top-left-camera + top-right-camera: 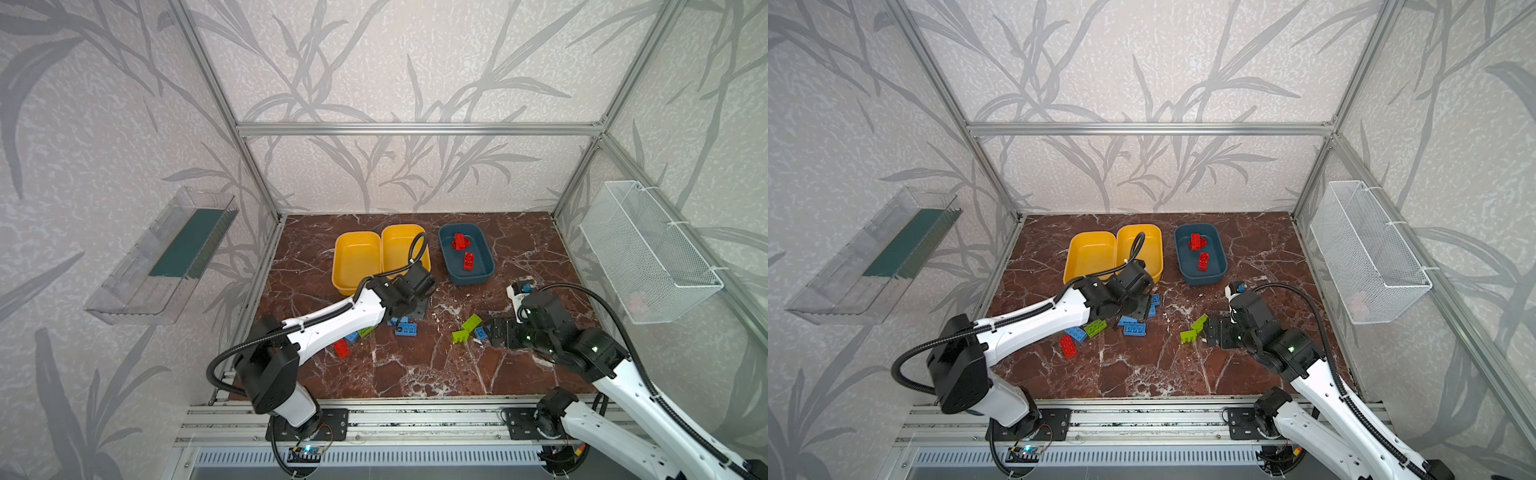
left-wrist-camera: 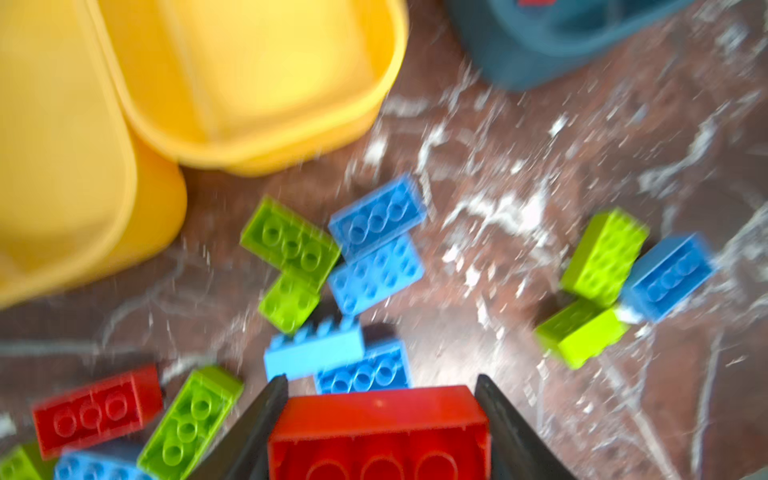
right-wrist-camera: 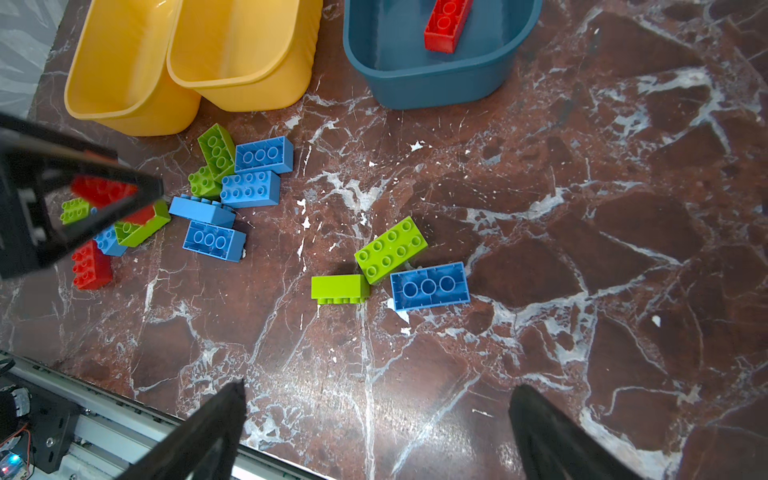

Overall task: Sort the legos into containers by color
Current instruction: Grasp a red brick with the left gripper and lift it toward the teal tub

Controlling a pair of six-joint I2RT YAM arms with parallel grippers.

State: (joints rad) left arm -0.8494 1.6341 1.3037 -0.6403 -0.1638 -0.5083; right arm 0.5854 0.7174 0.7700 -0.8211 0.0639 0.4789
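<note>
By the table's [image 1: 415, 374] back edge, only red plastic bricks [image 1: 468, 261] are sitting in the dark blue tub [image 1: 469, 280]; left gripper [image 2: 380, 384] is squeezing another red brick [image 2: 378, 432], right gripper [image 3: 380, 386] gaping.

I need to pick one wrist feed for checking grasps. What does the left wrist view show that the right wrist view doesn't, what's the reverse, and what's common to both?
Left wrist only: the hollow underside of the held red brick, close up and clamped by the left gripper; the picture is blurred.
Right wrist only: the right gripper, open and empty, and the aluminium rail at the table's front.
Both: the two yellow tubs, the teal tub, and loose blue bricks and lime green bricks on the marble table.
</note>
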